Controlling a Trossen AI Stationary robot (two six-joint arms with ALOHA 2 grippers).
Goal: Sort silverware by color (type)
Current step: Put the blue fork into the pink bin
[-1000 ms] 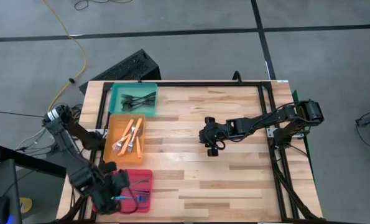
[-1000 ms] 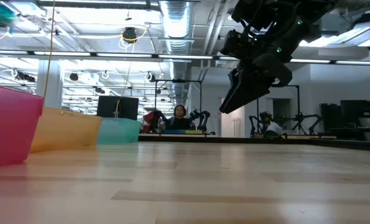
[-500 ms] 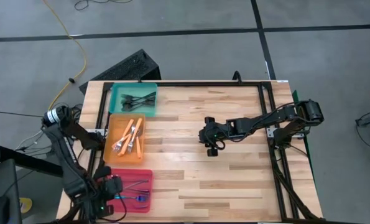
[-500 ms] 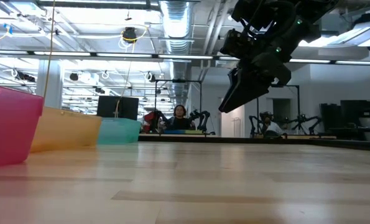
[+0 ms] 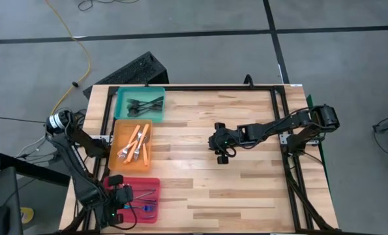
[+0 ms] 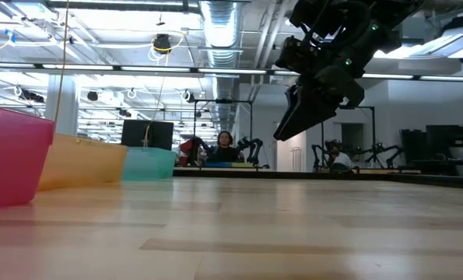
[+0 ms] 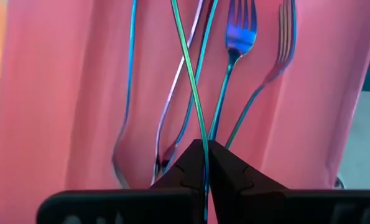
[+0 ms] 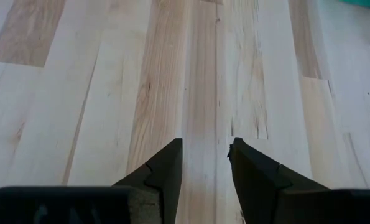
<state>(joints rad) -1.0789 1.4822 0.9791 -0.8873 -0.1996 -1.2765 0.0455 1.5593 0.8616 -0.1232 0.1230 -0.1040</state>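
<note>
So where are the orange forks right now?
In the high view, the orange forks lie in the orange tray on the table's left side, between the teal tray and the pink tray.

pink tray (image 5: 152, 184), orange tray (image 5: 118, 145), teal tray (image 5: 122, 103)

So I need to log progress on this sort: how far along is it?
Nearly finished. Dark forks lie in the teal tray, orange forks in the orange tray, blue forks in the pink tray. The left gripper, shut on one thin blue handle, hangs over the pink tray. The right gripper hovers open over bare table; no loose forks show.
</note>
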